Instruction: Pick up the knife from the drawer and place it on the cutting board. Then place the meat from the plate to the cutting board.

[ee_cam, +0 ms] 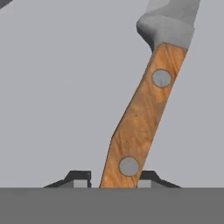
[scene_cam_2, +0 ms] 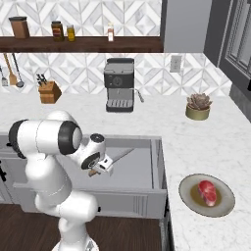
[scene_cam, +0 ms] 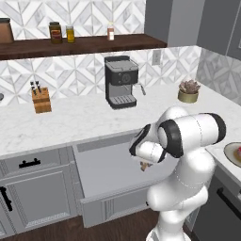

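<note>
The drawer [scene_cam: 101,167] [scene_cam_2: 142,169] stands pulled open below the marble counter. The knife [ee_cam: 144,113] lies in it, its wooden handle toward me and its grey blade [scene_cam_2: 121,155] pointing away to the right. My gripper [ee_cam: 114,179] [scene_cam_2: 98,169] [scene_cam: 144,164] is down in the drawer, its two fingertips open on either side of the handle's end. The meat [scene_cam_2: 208,192] rests on the plate [scene_cam_2: 188,202] [scene_cam: 230,151] on the counter to the right of the drawer. The cutting board is out of view.
On the counter behind the drawer are a coffee machine [scene_cam: 121,82] [scene_cam_2: 119,84], a knife block [scene_cam: 41,100] [scene_cam_2: 49,91] and a potted succulent [scene_cam: 188,91] [scene_cam_2: 198,106]. Jars stand on the wooden shelf [scene_cam: 84,44] above. Drawer walls stand clear of the gripper.
</note>
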{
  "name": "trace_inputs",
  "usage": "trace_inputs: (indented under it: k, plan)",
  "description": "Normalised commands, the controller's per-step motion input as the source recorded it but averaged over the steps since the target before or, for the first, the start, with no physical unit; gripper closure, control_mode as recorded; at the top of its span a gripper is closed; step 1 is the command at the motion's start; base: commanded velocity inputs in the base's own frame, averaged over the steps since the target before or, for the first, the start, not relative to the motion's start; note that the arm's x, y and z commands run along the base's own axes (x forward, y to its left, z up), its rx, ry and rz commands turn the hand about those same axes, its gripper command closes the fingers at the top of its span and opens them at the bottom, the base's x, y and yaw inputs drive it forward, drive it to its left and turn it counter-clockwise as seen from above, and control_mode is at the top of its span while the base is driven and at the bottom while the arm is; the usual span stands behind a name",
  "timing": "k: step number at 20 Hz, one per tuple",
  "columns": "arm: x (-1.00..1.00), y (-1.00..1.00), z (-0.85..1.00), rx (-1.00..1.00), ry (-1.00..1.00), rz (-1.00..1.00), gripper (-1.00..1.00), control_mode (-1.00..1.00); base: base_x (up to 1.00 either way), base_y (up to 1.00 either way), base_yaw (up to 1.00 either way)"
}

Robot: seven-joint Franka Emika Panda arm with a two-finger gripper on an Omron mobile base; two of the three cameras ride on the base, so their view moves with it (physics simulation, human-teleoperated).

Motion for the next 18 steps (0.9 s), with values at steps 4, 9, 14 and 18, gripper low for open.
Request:
trace_inputs:
  k: [4,9,14,18]
  plan:
    - [0.03,-0.22,1.00,0.02,0.08,-0.31,1.00,-1.00,0.00,0.00,0.00]
    - [0.02,-0.17,1.00,0.01,0.14,-0.17,1.00,-1.00,0.00,0.00,0.00]
    - [-0.06,-0.24,1.00,0.06,0.17,-0.16,1.00,-1.00,0.00,0.00,0.00]
    - [-0.42,-0.09,0.84,0.02,0.04,-0.06,1.00,-1.00,0.00,0.00,0.00]
